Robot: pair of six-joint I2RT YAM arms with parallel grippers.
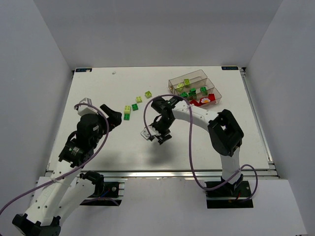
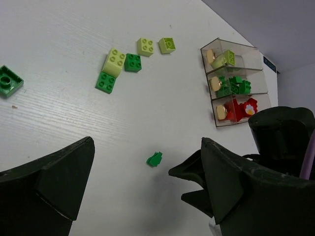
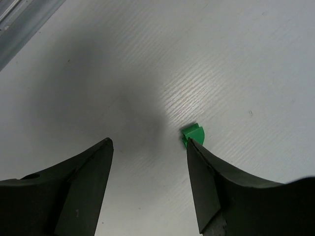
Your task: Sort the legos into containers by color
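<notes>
Loose legos lie mid-table: a pale yellow-green brick [image 2: 115,62], dark green bricks [image 2: 106,82] [image 2: 132,62], two yellow-green ones [image 2: 145,46] [image 2: 168,45] and a green one [image 2: 9,81] far left. A tiny dark green piece [image 3: 193,134] [image 2: 154,159] rests on the table. My right gripper [image 3: 149,140] [image 1: 158,136] stands open over it, the piece just off its right fingertip, outside the gap. My left gripper [image 2: 147,142] [image 1: 114,118] is open and empty, above the table left of that piece. The containers [image 1: 194,88] [image 2: 236,81] hold yellow-green, green and red bricks in separate bins.
The right arm's links [image 1: 197,113] arc across the table from its base [image 1: 226,132] toward the middle. A purple cable [image 1: 189,147] loops beside it. The table's near metal rail [image 1: 162,173] runs along the front.
</notes>
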